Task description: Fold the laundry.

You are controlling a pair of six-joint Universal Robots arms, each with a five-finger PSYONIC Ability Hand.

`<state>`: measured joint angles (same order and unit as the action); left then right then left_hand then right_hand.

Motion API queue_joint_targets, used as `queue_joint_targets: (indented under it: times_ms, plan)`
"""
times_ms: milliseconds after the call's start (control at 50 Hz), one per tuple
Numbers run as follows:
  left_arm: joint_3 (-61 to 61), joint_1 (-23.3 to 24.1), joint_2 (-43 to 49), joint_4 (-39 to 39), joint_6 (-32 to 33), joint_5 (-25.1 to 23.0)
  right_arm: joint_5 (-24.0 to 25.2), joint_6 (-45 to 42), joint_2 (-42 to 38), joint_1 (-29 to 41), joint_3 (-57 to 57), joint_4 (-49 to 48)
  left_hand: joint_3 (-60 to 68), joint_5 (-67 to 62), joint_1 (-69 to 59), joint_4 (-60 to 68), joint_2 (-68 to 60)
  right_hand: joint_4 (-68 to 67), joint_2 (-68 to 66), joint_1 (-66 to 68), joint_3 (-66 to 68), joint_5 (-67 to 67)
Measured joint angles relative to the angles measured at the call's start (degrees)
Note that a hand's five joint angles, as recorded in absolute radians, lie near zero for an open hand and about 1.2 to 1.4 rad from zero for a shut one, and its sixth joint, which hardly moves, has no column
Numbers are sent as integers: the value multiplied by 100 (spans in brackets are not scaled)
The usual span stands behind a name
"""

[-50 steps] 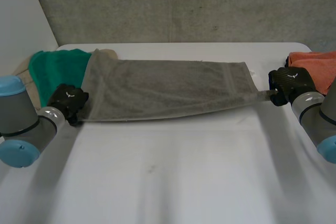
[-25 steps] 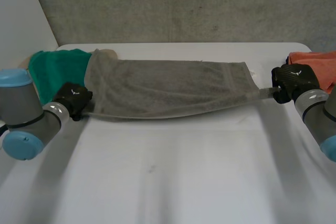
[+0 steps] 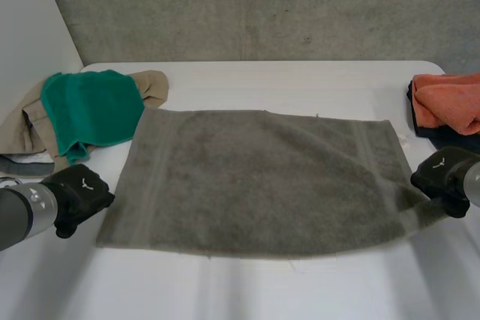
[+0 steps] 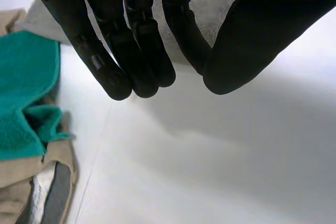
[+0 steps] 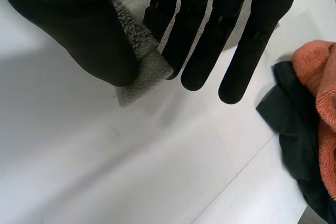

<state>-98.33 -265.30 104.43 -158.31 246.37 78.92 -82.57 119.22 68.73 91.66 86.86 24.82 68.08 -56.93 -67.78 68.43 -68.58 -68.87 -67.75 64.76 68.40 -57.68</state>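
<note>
A grey towel (image 3: 262, 177) lies spread out flat across the white table (image 3: 262, 290). My left hand (image 3: 79, 196) is at the towel's left edge close to its near corner. In the left wrist view that hand (image 4: 136, 35) has nothing held between its fingers and thumb. My right hand (image 3: 446, 177) is at the near right corner. In the right wrist view this hand (image 5: 210, 35) pinches the towel's corner (image 5: 144, 72) between thumb and a finger.
A green towel (image 3: 90, 110) lies on a beige garment (image 3: 154, 84) at the far left, close to my left hand (image 4: 23, 98). An orange cloth (image 3: 450, 99) sits on a dark cloth (image 5: 289, 108) at the far right.
Both hands have come toward the near side of the table with the towel. It was a narrow stretched band at the far side and now lies spread wide and flat.
</note>
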Motion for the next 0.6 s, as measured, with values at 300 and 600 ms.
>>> queue_joint_targets:
  times_ms: [300,600]
  plan:
    - [1792,995,1016,-1024,-1598,559,-328,1629,-898,246,-901,-955,-267,147,199,-241,292,0,0,0,0,0]
    - [808,746,381,-977,-3084,-13,-152,3476,-1439,229,-1318,-1807,-3840,3838,3838,-3967,3952,0,0,0,0,0]
